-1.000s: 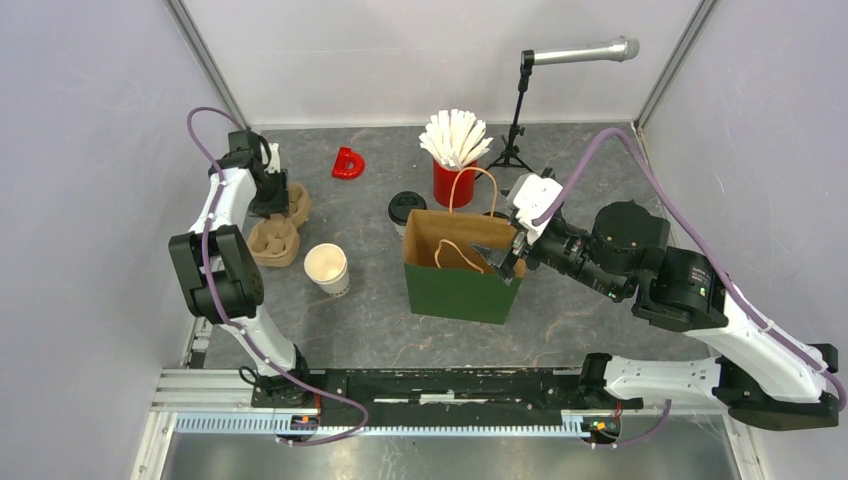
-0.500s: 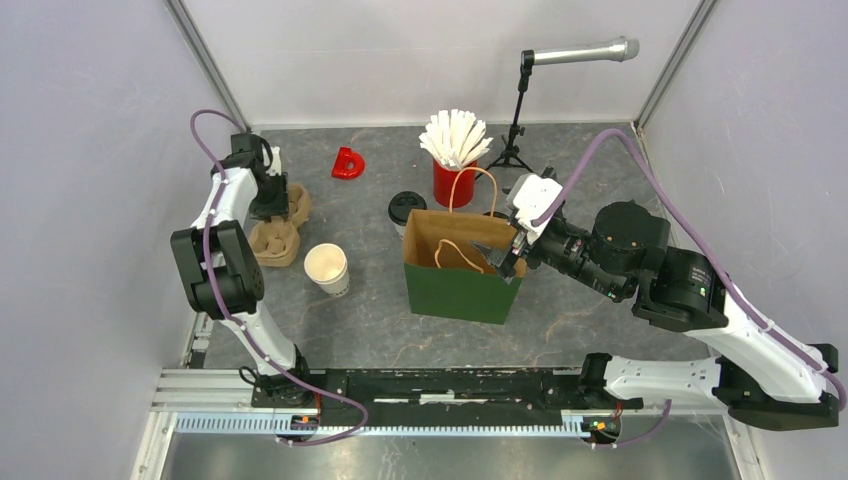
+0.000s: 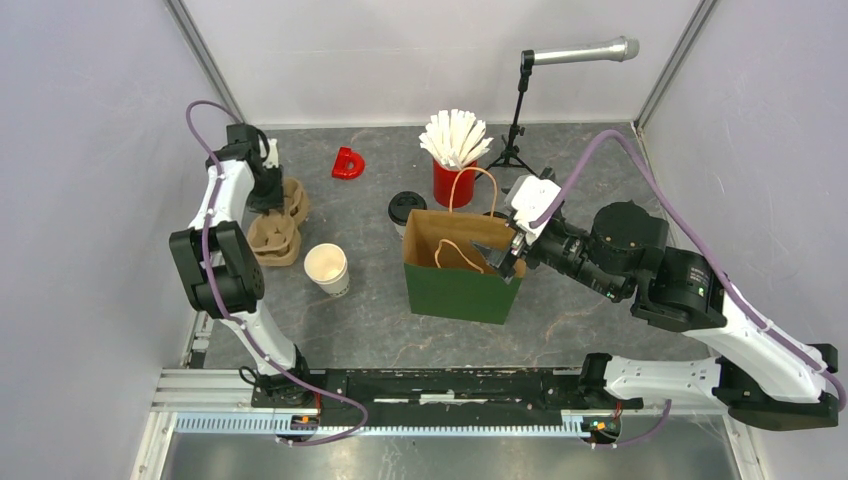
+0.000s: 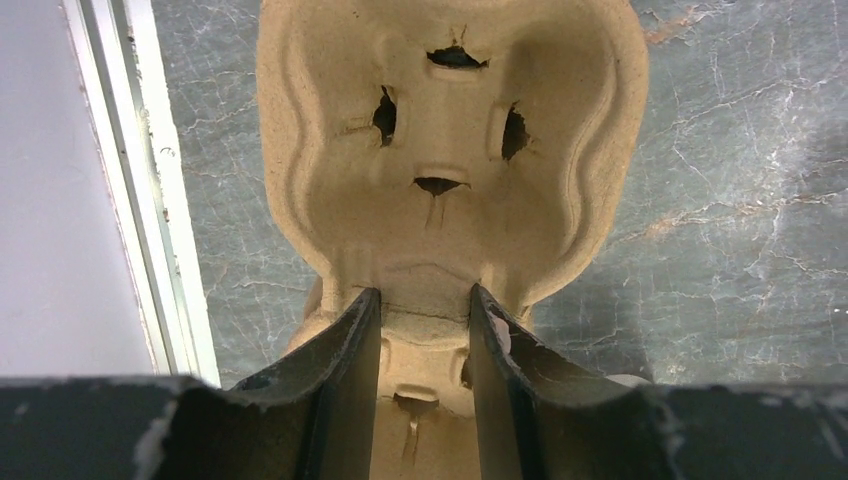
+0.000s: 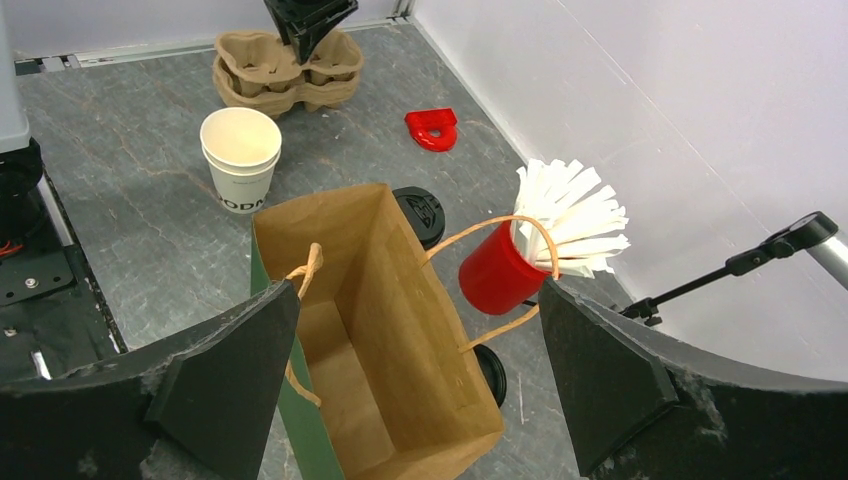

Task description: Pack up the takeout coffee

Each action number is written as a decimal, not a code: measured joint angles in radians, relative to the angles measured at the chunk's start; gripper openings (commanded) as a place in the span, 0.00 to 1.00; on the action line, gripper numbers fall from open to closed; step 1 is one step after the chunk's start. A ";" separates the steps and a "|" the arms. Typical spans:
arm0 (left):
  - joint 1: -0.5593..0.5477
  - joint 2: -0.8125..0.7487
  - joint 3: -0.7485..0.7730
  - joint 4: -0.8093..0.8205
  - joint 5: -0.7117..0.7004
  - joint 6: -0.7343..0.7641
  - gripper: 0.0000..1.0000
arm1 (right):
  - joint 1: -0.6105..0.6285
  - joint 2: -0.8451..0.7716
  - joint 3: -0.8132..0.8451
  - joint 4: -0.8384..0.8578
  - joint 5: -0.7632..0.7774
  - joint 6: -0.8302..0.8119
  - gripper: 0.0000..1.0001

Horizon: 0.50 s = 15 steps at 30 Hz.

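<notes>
The takeout coffee shows as two nested white cups standing open without a lid, left of the bag. Another cup with a black lid stands behind the bag's left corner. The green paper bag stands open, its brown inside empty. My left gripper is shut on the middle ridge of the brown cup carrier, both fingers against it. My right gripper hangs open over the bag's right end, holding nothing.
A red cup of white sticks stands behind the bag, the bag's handle looping in front. Another black lid lies behind the bag's far side. A red D-shaped piece and a microphone stand are at the back. A wall rail runs left of the carrier.
My left jaws have narrowed onto the carrier's ridge, and the carrier has shifted slightly. The right arm, bag and cups have not moved.
</notes>
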 measured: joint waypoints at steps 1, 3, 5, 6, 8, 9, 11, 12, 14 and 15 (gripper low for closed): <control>0.000 0.000 0.011 -0.013 0.000 -0.001 0.33 | 0.000 0.000 -0.003 0.003 0.000 0.000 0.97; 0.000 0.000 0.033 -0.041 0.012 -0.004 0.32 | 0.000 0.000 -0.011 0.008 -0.002 0.000 0.97; 0.000 0.000 0.050 -0.064 0.026 -0.017 0.32 | 0.000 0.000 -0.023 0.016 -0.005 0.001 0.97; 0.000 0.000 0.055 -0.074 0.033 -0.027 0.32 | 0.000 0.000 -0.029 0.019 -0.006 0.003 0.97; -0.003 0.000 0.065 -0.099 0.045 -0.059 0.32 | 0.000 0.000 -0.037 0.021 -0.008 0.011 0.97; -0.008 -0.001 0.075 -0.119 0.048 -0.079 0.32 | 0.000 0.001 -0.040 0.021 -0.009 0.019 0.97; -0.016 -0.001 0.096 -0.153 0.056 -0.102 0.32 | 0.000 0.002 -0.041 0.024 -0.008 0.031 0.97; -0.025 -0.002 0.111 -0.172 0.060 -0.107 0.32 | 0.000 0.002 -0.041 0.027 -0.008 0.040 0.97; -0.048 -0.003 0.145 -0.202 0.064 -0.116 0.33 | 0.000 0.002 -0.041 0.037 -0.007 0.051 0.97; -0.066 -0.003 0.170 -0.223 0.064 -0.117 0.33 | 0.000 0.001 -0.042 0.043 -0.004 0.055 0.97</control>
